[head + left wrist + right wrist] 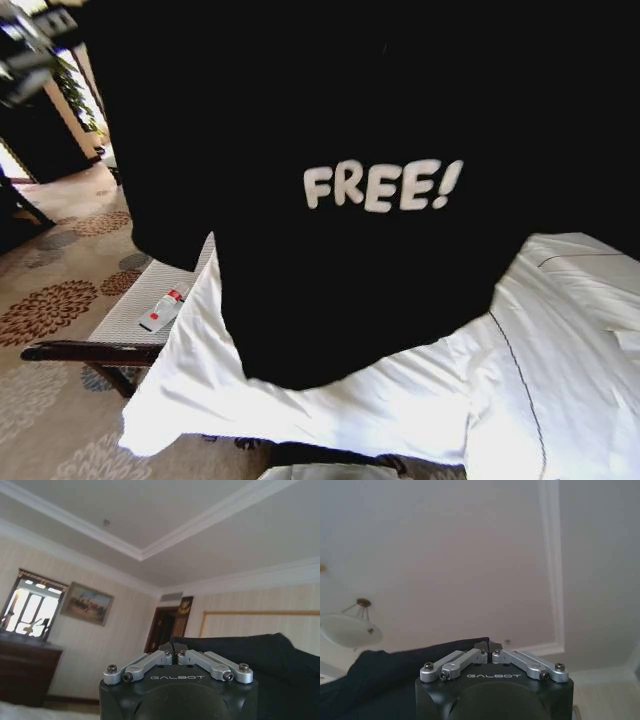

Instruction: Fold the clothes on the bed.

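The black T-shirt (380, 120) with white "FREE!" lettering hangs spread out and lifted, close in front of the head view, its hem dangling above the white bed (570, 350). My left gripper (173, 649) is raised toward the ceiling and shut on a fold of the black cloth (280, 660); part of that arm shows at the head view's upper left (25, 50). My right gripper (488, 646) is also held high and shut on the shirt's edge (385, 675).
A dark-framed chaise (90, 352) with a white cushion stands left of the bed, with a white and red object (162, 310) on it. Patterned carpet (50, 300) lies beyond. A dark dresser (25, 672) and a ceiling lamp (347, 630) appear in the wrist views.
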`<state>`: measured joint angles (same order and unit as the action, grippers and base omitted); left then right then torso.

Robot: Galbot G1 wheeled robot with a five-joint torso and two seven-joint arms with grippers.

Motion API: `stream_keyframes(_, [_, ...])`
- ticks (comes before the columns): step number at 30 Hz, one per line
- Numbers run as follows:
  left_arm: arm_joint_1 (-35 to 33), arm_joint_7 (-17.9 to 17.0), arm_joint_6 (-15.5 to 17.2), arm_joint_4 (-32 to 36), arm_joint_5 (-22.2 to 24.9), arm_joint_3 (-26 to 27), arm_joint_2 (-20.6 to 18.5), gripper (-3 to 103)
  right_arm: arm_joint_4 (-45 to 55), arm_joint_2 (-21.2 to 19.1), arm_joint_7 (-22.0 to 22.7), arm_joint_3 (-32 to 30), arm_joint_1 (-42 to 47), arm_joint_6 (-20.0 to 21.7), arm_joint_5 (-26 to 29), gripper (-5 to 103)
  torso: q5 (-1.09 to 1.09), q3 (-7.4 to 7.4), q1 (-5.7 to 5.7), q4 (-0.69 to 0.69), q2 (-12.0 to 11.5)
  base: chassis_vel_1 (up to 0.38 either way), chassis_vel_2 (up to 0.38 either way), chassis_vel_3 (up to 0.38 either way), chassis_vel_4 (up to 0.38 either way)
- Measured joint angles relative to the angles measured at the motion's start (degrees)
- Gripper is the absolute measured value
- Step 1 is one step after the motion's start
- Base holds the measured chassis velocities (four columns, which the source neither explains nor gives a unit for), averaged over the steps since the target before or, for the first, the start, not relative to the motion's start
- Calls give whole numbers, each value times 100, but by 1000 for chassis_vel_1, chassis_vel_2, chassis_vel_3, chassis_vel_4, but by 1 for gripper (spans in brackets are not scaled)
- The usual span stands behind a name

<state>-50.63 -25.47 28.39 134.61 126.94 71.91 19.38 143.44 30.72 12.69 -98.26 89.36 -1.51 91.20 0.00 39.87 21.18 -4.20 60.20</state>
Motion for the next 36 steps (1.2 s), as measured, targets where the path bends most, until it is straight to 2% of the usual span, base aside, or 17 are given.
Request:
stream_keyframes(1, [0,0,0,0,0,0,0,0,0,0,0,0,0,0,0,0,0,0,0,0,0,0,0,0,0])
stream_keyframes(4, [-100,40,89,-174,-653,-644,171,0,-8,-9,239,946,-168,238,-361,0,1,3,2,1,-2,0,0,0,0])
stream_keyframes(7, [-134,91,99,-302,-885,-941,242,0,-11,-95,245,1168,-197,337,-438,0,1,3,3,1,-2,0,0,0,0])
stream_keyframes(9, [-48,137,74,-594,-1172,-1456,325,0,-19,-392,236,1474,-288,437,-465,0,0,4,3,0,-3,0,0,0,0])
stream_keyframes(11, [-5,145,50,-687,-1219,-1575,341,0,-56,-484,218,1549,-322,443,-478,0,0,3,3,-1,-2,0,0,0,0])
stream_keyframes(14, [191,219,-108,-1106,-1512,-2043,413,0,-774,-974,121,2015,-541,403,-682,0,-1,2,2,2,-2,0,0,0,0])
stream_keyframes(15, [191,219,-108,-1106,-1512,-2043,413,0,-774,-974,121,2015,-541,403,-682,0,-1,2,2,2,-2,0,0,0,0])
stream_keyframes(18, [427,288,-285,-1363,-1763,-2330,459,0,-1251,-1421,-16,2340,-735,273,-902,0,1,4,3,1,-3,0,0,0,0])
stream_keyframes(23, [719,300,-421,-1416,-1659,-2343,395,0,-1283,-1699,-228,2222,-874,153,-946,0,0,3,4,0,-3,0,0,0,0])
stream_keyframes(26, [708,312,-485,-1346,-1572,-2236,346,0,-1177,-1668,-272,2128,-878,120,-948,0,-1,2,2,1,-2,0,0,0,0])
stream_keyframes(29, [464,292,-526,-978,-1469,-2015,374,0,-764,-1231,-222,1989,-760,114,-988,0,-1,1,1,2,-1,0,0,0,0])
stream_keyframes(31, [432,287,-526,-920,-1464,-1997,391,0,-670,-1123,-198,1969,-718,120,-1012,0,0,1,1,2,-1,0,0,0,0])
stream_keyframes(34, [126,168,-412,-247,-1338,-1802,576,0,-56,-215,92,1819,-301,172,-1420,0,1,1,1,-2,-1,0,0,0,0])
stream_keyframes(36, [73,147,-380,-128,-1297,-1752,604,0,-37,-84,137,1788,-229,176,-1485,0,2,1,1,-2,-2,0,0,0,0])
